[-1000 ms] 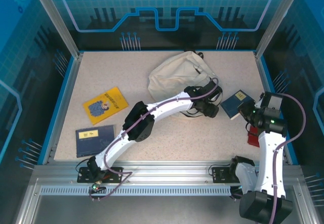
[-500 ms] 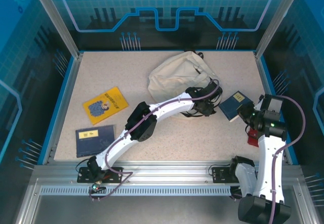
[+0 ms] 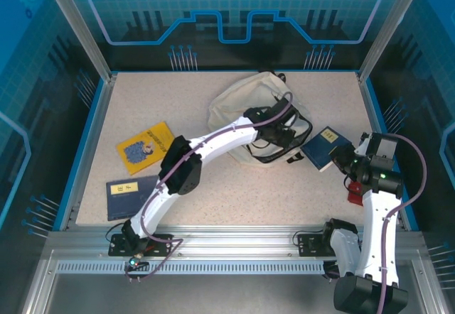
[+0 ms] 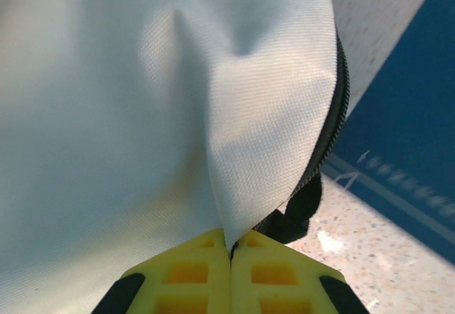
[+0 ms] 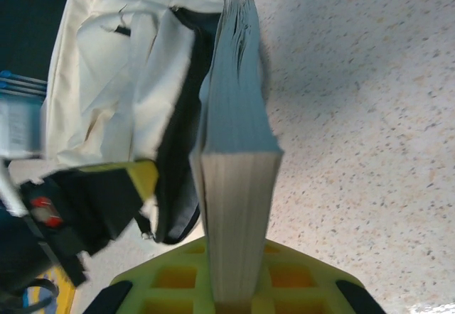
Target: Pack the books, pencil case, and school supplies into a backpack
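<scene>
Where the speckled bench (image 3: pixel 213 193) runs toward its far side, the cream backpack (image 3: pixel 238 104) lies slumped near the middle, its dark mouth turned to the right. The left arm (image 3: pixel 213 142) reaches across to that mouth, and the left fingers (image 4: pixel 229 253) are pressed together on a fold of the cream cloth beside the zipper (image 4: pixel 343 94). Just right of the opening, the right fingers (image 5: pixel 186 278) pinch a dark blue book (image 3: pixel 325 145) by one end. From the right wrist it shows edge-on, page edges toward the camera, pointing at the backpack's dark opening. A yellow book (image 3: pixel 148 146) lies flat on the left of the bench, with a second dark blue book (image 3: pixel 132 187) just nearer. A small red thing (image 3: pixel 354 192) sits beside the right arm at the bench's right edge.
</scene>
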You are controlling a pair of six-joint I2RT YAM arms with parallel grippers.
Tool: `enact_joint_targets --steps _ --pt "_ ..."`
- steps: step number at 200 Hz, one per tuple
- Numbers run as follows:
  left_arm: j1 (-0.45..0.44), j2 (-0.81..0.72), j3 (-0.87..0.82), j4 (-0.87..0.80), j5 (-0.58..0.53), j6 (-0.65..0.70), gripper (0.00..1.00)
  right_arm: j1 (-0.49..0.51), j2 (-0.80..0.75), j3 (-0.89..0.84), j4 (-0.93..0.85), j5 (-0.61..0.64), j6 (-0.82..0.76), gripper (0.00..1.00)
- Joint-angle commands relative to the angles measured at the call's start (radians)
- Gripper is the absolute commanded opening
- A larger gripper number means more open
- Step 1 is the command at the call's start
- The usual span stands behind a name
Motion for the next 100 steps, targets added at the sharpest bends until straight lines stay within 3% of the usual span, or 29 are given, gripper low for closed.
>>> enact_joint_targets --steps 1,29,65,100 --pt "0.027 -0.120 -0.028 0.062 0.044 -0.010 0.05 -0.012 -0.010 0.014 -0.007 -0.149 -0.043 0.01" --pt "0.043 -0.198 -0.062 0.122 0.019 -0.025 0.04 -0.002 -0.007 -0.024 0.060 -0.285 -0.034 0.02" --pt "0.047 -0.280 -0.116 0.223 0.008 -0.029 0.03 0.010 0.046 -0.139 0.327 -0.441 0.092 0.02" --pt "0.047 -0.325 -0.170 0.279 0.028 -0.036 0.03 0.076 0.099 -0.222 0.613 -0.395 0.238 0.02"
